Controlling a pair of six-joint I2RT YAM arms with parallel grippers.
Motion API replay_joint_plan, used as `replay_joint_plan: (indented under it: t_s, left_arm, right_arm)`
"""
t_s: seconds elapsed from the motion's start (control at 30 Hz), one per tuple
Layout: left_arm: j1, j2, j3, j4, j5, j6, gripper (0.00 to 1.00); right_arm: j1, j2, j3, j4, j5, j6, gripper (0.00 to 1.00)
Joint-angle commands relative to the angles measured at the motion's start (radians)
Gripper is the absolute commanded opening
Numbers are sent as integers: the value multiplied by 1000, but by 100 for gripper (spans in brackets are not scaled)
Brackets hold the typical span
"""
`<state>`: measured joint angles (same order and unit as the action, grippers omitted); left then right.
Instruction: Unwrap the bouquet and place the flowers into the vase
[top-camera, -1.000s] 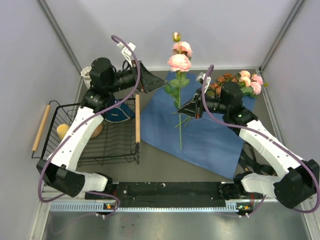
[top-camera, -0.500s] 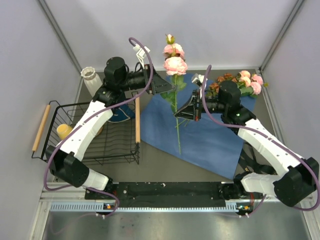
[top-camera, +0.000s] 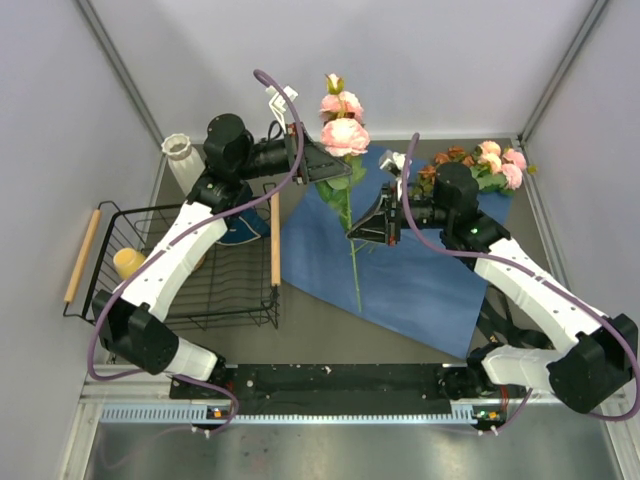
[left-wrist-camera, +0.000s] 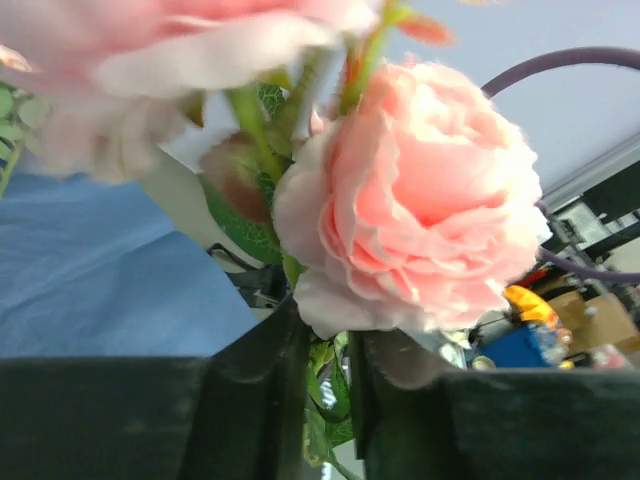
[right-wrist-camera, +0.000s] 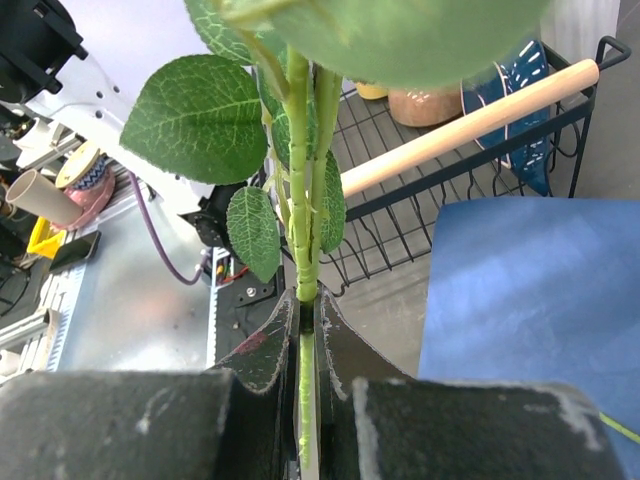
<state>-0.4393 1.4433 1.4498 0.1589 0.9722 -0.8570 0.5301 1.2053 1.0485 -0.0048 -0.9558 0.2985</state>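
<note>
Nearest, the surface (top-camera: 330, 345) lies bare between the arm bases and the blue paper (top-camera: 430, 285), which gives the most room for any low swing. Above the paper the stem (top-camera: 354, 275) hangs with its tail free. The right hand (top-camera: 366, 228) is clamped on it at mid-length, with leaves just above the fingers.

Higher up, at top centre of the frame, the left hand (top-camera: 338, 172) has its jaws narrowly apart around the same stem, right under the rose (top-camera: 344, 137). I cannot tell whether they press on it yet. If they close on leaves or on the base of the bloom rather than bare stem, I judge the flower could twist or slip once the right hand lets go. Two hands pulling in different directions could also bend the stem.

The vase (top-camera: 180, 158) stands at upper left, beyond the wire basket (top-camera: 200, 322), just beside the left arm's wrist and well apart from the rose. Its mouth is slim, so the dangling tail might snag the basket's rim or tip the vase.

The other flowers (top-camera: 490, 162) lie at upper right on the paper's far corner. Walls close in on the left, the right and behind.
</note>
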Motion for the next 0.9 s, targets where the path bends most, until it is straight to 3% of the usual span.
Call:
replay_joint_plan:
  t_s: [0.0,0.03,0.1,0.13,0.17,0.23,0.33,0.4,0.5,0.67,0.8,0.87]
  left_arm:
    - [-3,-14,14,50,2,24,6]
    - [-3,-18,21,24,-4,35,0]
    - [-1,-27,30,-4,-33,79,0]
    - [1,-30,43,-36,-46,99,0]
    - [-1,-35,52,-56,-59,142,0]
    - [4,-50,89,-96,-113,192,0]
    - [19,-66,188,-266,-244,338,0]
    - [42,-81,234,-352,-329,435,0]
    - [97,-106,287,-334,-438,486,0]
    - [157,-113,431,-377,-835,686,0]
    - [221,-107,445,-267,-1109,783,0]
    - [240,-92,464,-200,-1181,843,0]
  right_arm:
    - [13,-12,47,22,-6,-30,0]
    - [14,-15,47,17,9,-32,0]
    - [14,-21,51,6,87,-33,17]
    - [16,-23,54,-18,110,-27,37]
    - [15,-24,59,-47,139,-22,51]
    - [15,-33,85,-113,332,5,82]
    - [11,-68,123,-272,650,57,99]
    - [-7,-96,125,-361,818,92,99]
    - [-35,-168,85,-392,888,96,99]
    - [-61,-233,18,-403,888,68,99]
    - [-61,-245,-42,-405,847,88,99]
    - [-61,-236,-60,-405,824,100,99]
